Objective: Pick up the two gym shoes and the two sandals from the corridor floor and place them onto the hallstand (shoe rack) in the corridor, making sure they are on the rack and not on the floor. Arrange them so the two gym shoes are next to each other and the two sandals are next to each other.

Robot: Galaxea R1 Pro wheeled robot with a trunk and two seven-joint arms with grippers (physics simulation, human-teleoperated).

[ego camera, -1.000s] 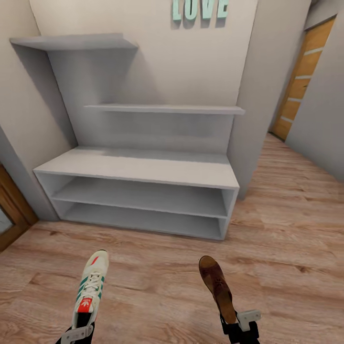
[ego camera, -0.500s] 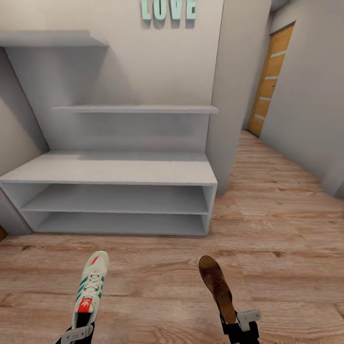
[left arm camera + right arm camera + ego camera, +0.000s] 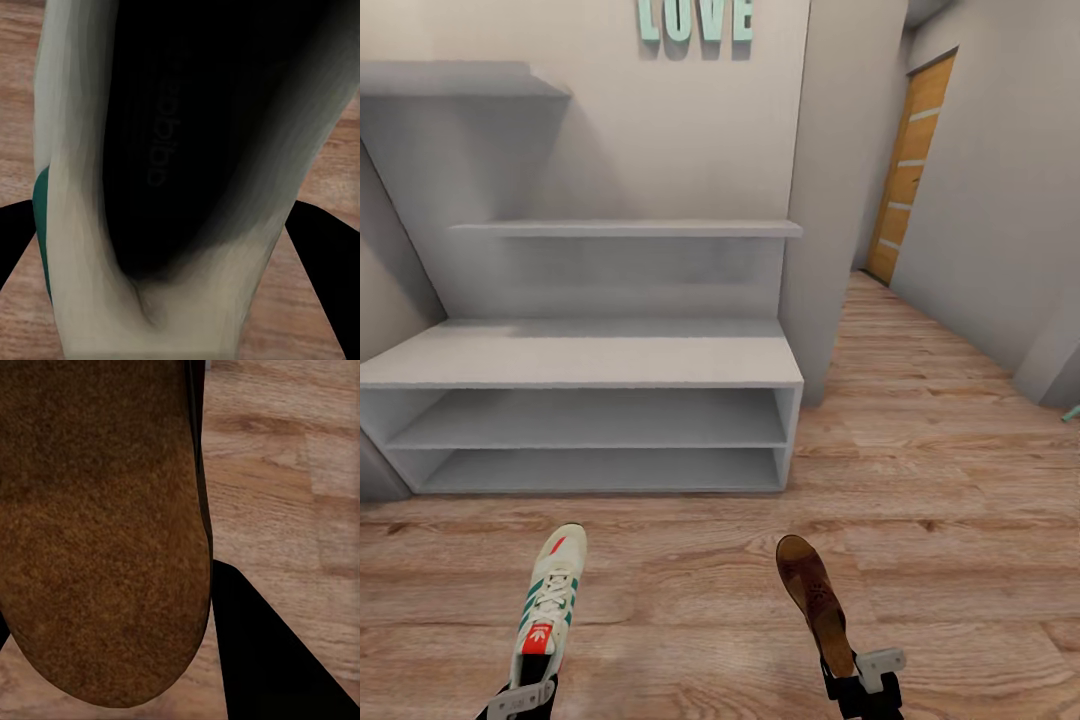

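Note:
In the head view my left gripper (image 3: 523, 697) is shut on the heel of a white gym shoe (image 3: 550, 600) with green stripes, toe pointing toward the hallstand (image 3: 590, 355). My right gripper (image 3: 852, 682) is shut on the heel of a dark-brown sandal (image 3: 815, 600), also toe forward. Both are held above the corridor floor (image 3: 940, 480), short of the rack. The left wrist view looks into the gym shoe (image 3: 180, 150) between black fingers (image 3: 322, 255). In the right wrist view the sandal (image 3: 97, 525) lies beside a black finger (image 3: 262, 652). The rack's shelves hold nothing.
A grey wall column (image 3: 840, 200) stands right of the hallstand. Beyond it the corridor runs back to a wooden door (image 3: 905, 170). Teal LOVE letters (image 3: 695, 18) hang above the shelves. A small teal object (image 3: 1070, 412) lies at the right edge.
The whole view has shifted: the hallstand now sits further left and squarer in the picture, so the camera has moved. Both grippers keep their hold and their place in the frame.

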